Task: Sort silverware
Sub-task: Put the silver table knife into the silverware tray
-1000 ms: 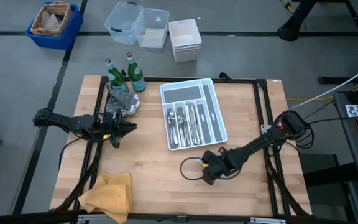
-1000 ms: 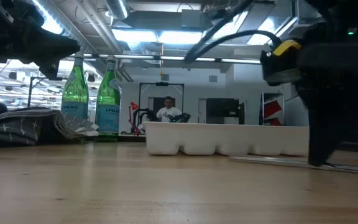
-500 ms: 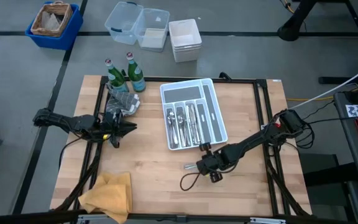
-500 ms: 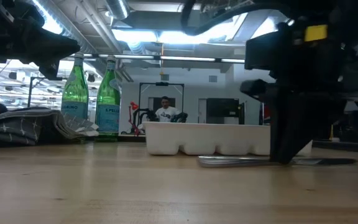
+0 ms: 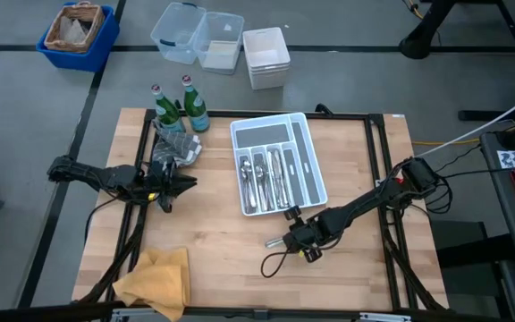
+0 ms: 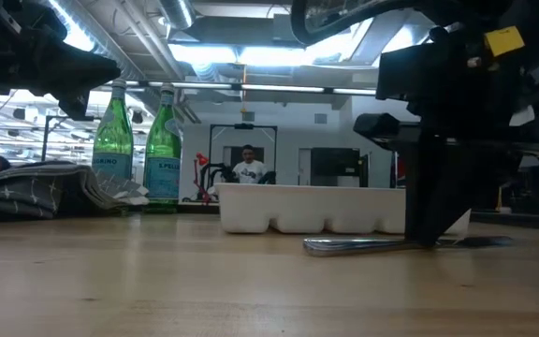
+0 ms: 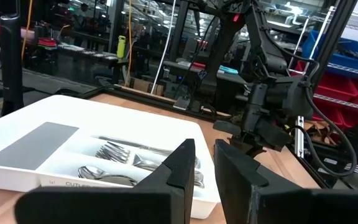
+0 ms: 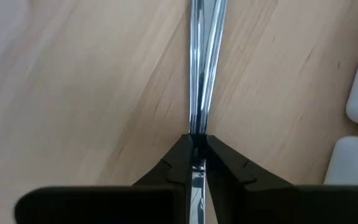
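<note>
A single utensil (image 6: 382, 244) lies flat on the table (image 5: 222, 241) in the lower centre of the high view, just below the tray (image 5: 309, 170). Its long axis runs left to right in that view, the free end pointing toward the left of the frame. In the low view it is a thin silver bar at lower right, level on the wood, in front of the tray's white wall.

The right gripper (image 5: 300, 239) is clamped on the utensil: the right wrist view shows the two dark fingers (image 8: 178, 163) pinched together on the shiny shaft (image 8: 202, 68), which runs straight away from them over the wood. The rest of the silverware (image 5: 266, 182) lies lengthwise in the tray's compartments, at centre frame.

Against half a second ago, the right gripper and the utensil sit in nearly the same place in the high view; a second ago the gripper was slightly lower. The left gripper (image 7: 202, 168), at left of the high view near the bottles (image 5: 179, 107), is unchanged; its fingers stand slightly apart with nothing between them.

Whether the utensil is a fork, spoon or knife cannot be made out; the gripper hides its held end.
</note>
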Robot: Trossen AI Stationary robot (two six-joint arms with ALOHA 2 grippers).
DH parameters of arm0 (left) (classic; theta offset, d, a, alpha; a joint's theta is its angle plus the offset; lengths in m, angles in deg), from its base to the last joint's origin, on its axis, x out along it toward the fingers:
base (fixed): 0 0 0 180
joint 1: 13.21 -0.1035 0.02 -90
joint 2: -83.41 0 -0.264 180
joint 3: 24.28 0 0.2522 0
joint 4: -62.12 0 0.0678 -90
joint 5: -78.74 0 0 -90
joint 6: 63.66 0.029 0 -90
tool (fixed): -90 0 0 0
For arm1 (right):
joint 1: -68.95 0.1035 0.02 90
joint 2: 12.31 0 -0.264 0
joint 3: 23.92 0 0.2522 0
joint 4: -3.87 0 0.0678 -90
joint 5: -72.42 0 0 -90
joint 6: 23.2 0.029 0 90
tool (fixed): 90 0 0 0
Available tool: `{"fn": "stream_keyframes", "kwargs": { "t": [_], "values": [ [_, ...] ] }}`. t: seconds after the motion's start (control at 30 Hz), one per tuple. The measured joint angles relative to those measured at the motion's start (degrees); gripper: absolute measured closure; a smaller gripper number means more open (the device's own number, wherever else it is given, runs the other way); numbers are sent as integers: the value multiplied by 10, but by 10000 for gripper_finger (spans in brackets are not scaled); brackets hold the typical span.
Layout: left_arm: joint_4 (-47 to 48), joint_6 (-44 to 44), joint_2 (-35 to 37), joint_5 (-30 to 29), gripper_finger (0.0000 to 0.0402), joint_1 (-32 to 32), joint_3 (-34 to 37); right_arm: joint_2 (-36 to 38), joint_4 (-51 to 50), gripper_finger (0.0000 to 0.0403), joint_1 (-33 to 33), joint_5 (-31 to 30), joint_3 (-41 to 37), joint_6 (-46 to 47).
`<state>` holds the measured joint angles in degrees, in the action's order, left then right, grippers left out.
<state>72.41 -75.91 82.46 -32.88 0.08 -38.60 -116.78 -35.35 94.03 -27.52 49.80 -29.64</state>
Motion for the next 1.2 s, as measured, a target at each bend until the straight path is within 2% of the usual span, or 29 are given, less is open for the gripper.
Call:
{"fn": "stream_keyframes", "kwargs": {
  "t": [0.2,0.43,0.57,0.73,0.87,1.03,1.2],
  "values": [
    [0,0,0,0,353,0,0,0,4,353,0,0,0,0],
    [0,-6,0,0,353,0,0,0,5,314,0,-1,0,1],
    [0,-84,0,-2,353,0,0,0,16,296,0,-12,2,1],
    [-10,-169,0,-3,353,0,0,0,14,293,0,-16,38,1],
    [-76,-197,0,-4,353,0,0,0,5,292,0,-16,81,2],
    [-189,-191,-27,-4,353,1,-4,0,-103,292,-1,-17,160,38],
    [-199,-228,-126,-2,353,1,-49,0,-283,292,-8,-32,267,78]
  ]
}}
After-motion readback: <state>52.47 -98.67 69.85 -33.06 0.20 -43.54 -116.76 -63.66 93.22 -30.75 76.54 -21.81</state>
